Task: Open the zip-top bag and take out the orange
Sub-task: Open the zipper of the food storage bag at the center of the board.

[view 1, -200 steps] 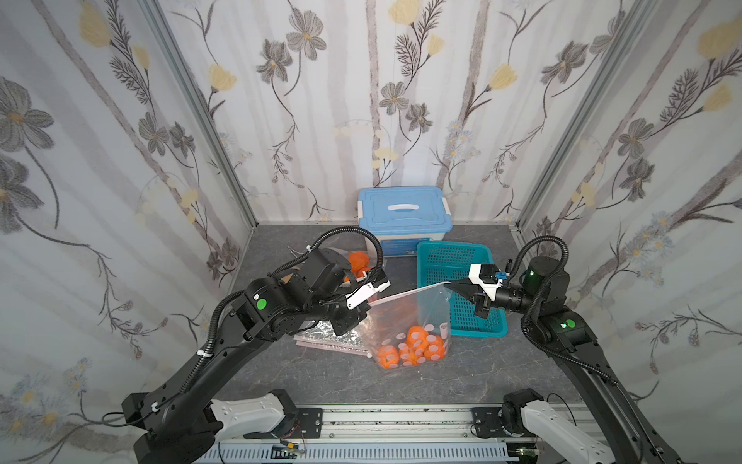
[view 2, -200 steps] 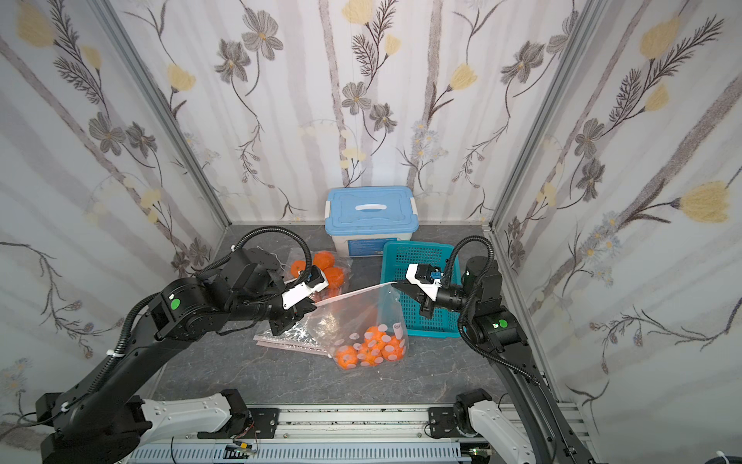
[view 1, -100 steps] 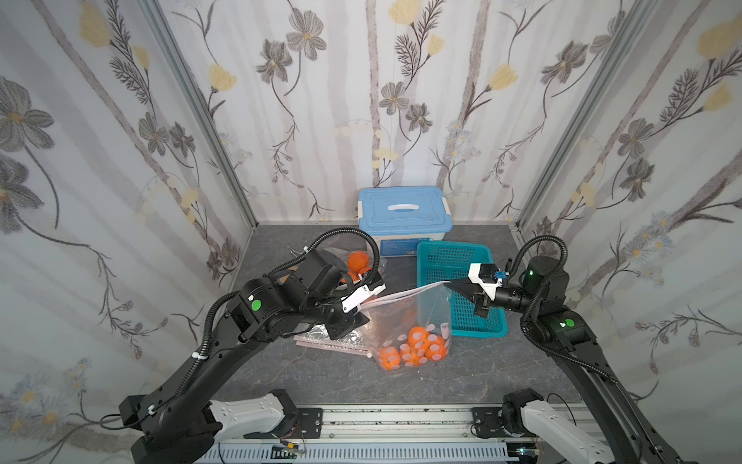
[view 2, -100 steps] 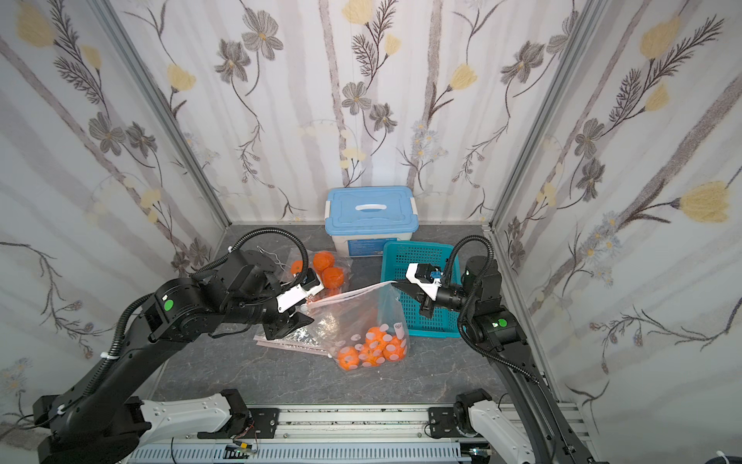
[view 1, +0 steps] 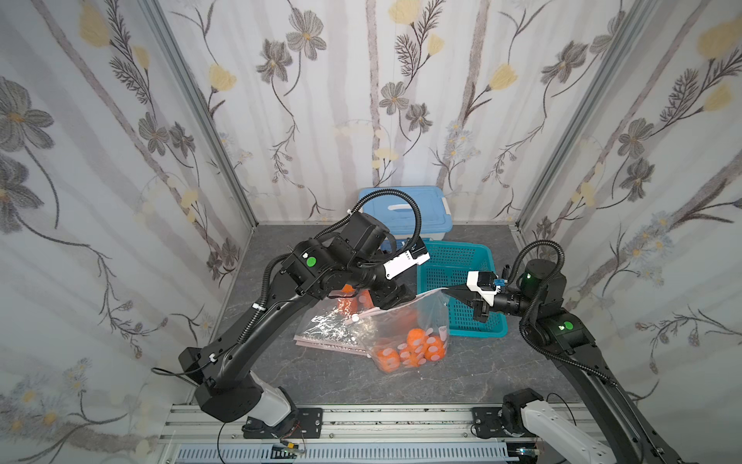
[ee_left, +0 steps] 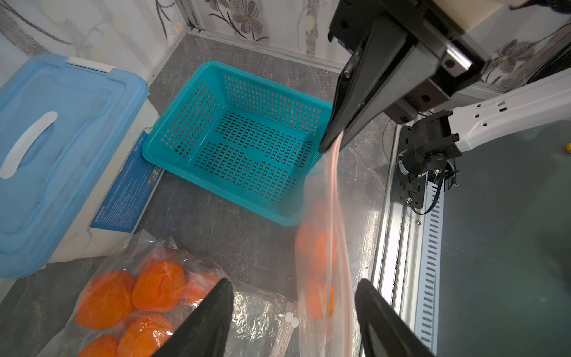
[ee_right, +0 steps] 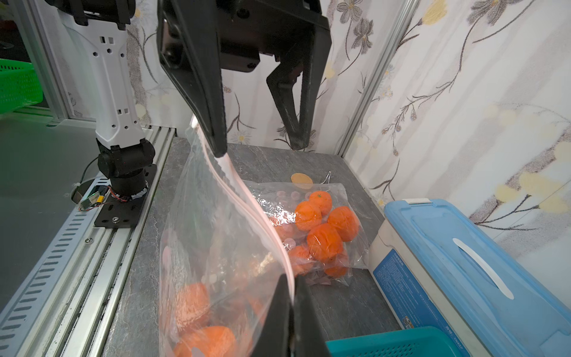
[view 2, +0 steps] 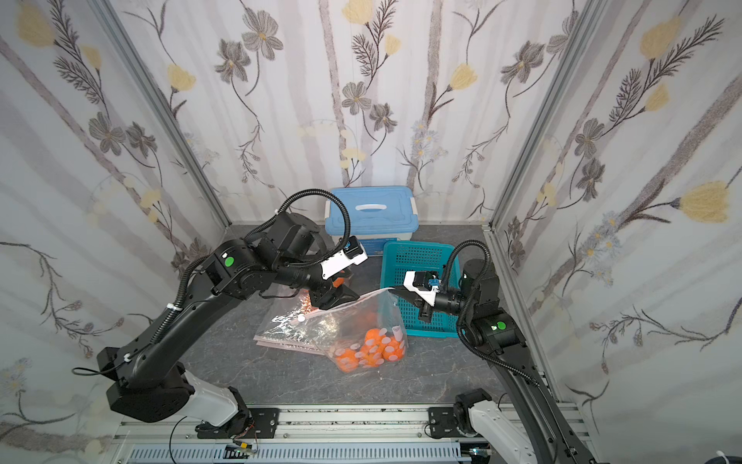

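Oranges [view 1: 417, 350] inside zip-top bag [view 1: 395, 321], teal basket [view 1: 478, 332] beside

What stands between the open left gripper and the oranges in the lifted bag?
The zip-top bag itself: its pink zip strip, pinched at one end by the right gripper, looks unopened, so clear plastic separates the left gripper from the oranges.
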